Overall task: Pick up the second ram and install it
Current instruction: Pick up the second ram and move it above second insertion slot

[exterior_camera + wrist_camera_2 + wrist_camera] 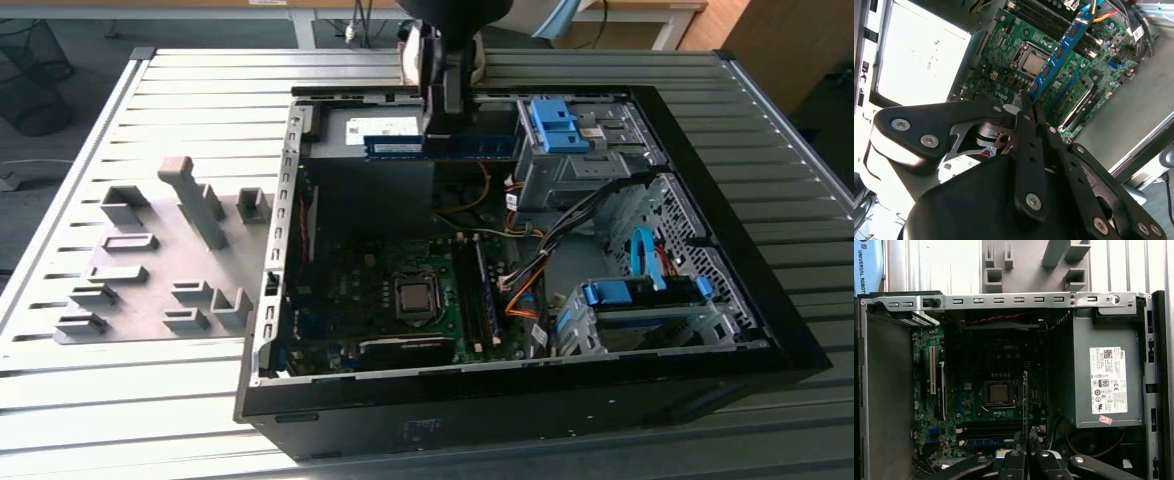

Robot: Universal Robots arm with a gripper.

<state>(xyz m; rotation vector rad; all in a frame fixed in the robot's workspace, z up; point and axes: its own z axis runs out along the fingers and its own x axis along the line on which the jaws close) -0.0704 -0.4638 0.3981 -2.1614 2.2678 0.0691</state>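
I have my black gripper (447, 130) clamped on the second ram (487, 147), a slim, long blue-green memory board with dark chips along its face, and my 2 fingers are pressed together on its flat sides with no gap that I can see in the second wrist view (1026, 102). In the upper middle of the exterior view the board sticks out from my fingers toward both that view's left and right. I take that to mean I have it near mid-length, which should keep it balanced and stop it from swinging. I carry it on edge with its long side level (in the first wrist view (1025, 400) it shows as a thin vertical sliver). I judge that this turns its contact edge down toward the green motherboard (360, 290) inside the open black computer case (534, 415). The board hangs raised above the case, over the end where the grey metal power supply box (1079, 370) with its white label sits. The long dark memory slots (474, 300) lie in the lower middle of the exterior view, well apart from the board, so by my reckoning it is lifted but not seated. The grey plastic fixture plate (147, 290) with its upright blocks sits at the exterior view's left on the slatted metal table (134, 400), beside the case and well apart from me.
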